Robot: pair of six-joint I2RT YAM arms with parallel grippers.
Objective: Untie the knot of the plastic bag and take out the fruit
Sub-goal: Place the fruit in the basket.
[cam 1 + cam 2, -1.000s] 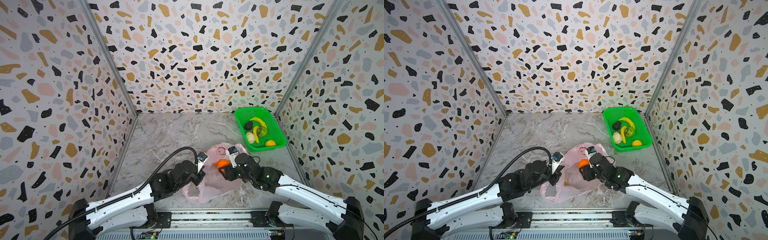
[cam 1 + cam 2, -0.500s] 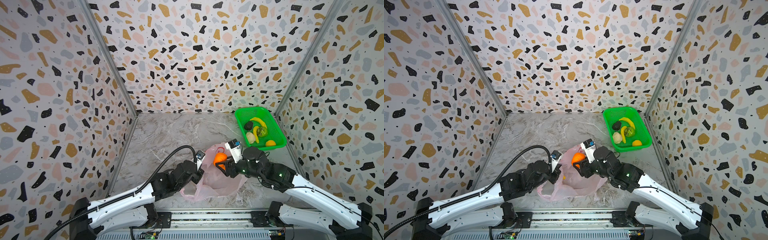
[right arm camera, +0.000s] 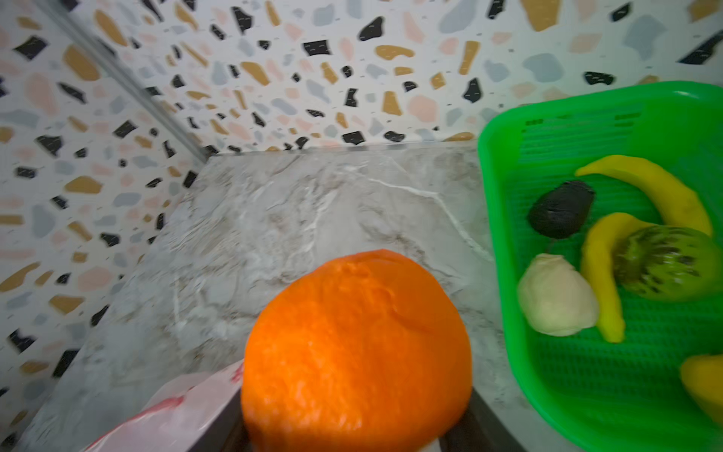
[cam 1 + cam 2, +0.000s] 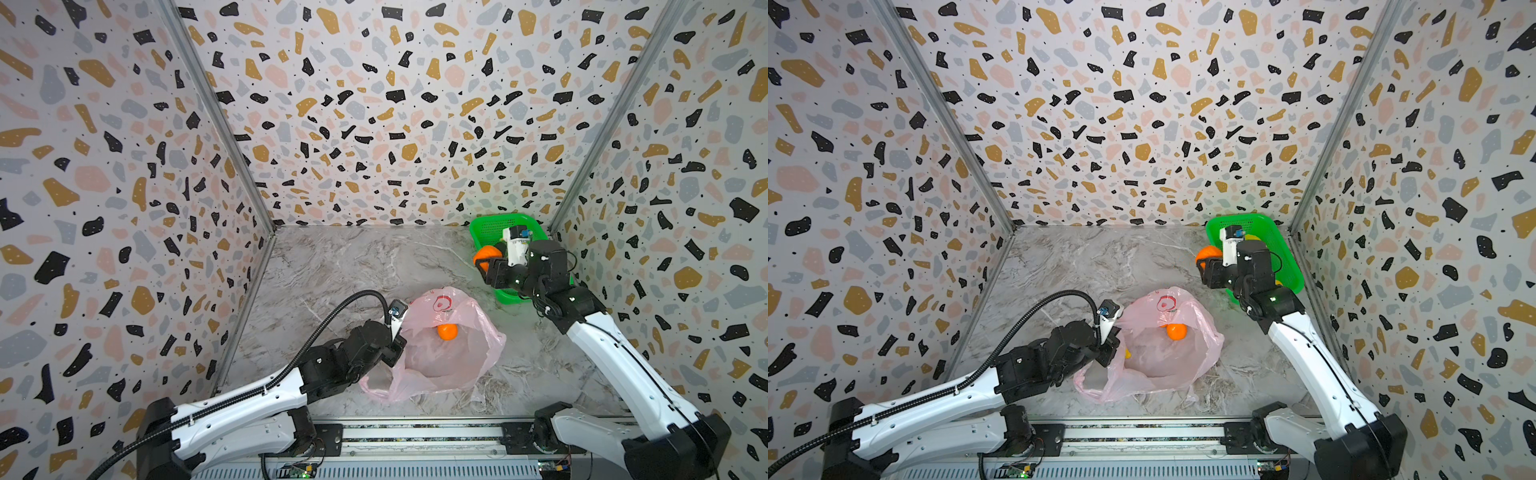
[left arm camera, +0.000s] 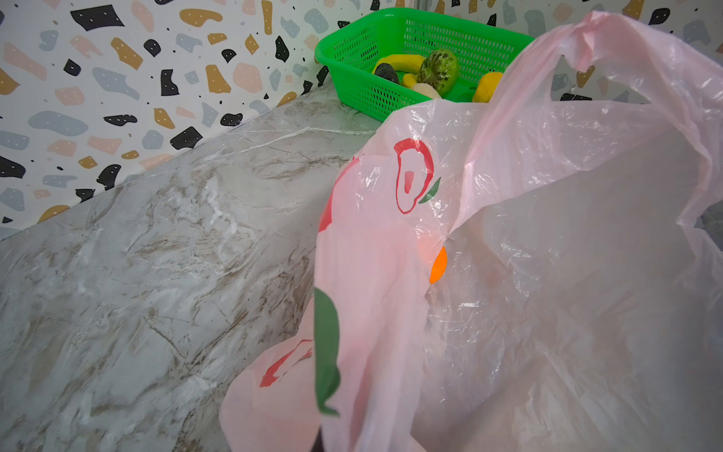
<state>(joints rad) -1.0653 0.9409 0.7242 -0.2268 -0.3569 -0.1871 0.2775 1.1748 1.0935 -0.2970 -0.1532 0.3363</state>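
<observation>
The pale pink plastic bag lies slack on the marble floor with its mouth gaping. The knot is out of view; a handle loop stands loose. One orange tangerine rests inside the bag. My left gripper is shut on the bag's near-left edge, and the film hides its jaws in the left wrist view. My right gripper is raised beside the green basket, shut on another tangerine.
The green basket stands in the back right corner. It holds a blackish avocado, a cream fruit, a green-yellow fruit, two bananas and a yellow fruit. Patterned walls close three sides.
My right gripper lifted the tangerine out of the bag and carried it back and right to the basket's edge. The bag sagged open. The left gripper kept its hold.
</observation>
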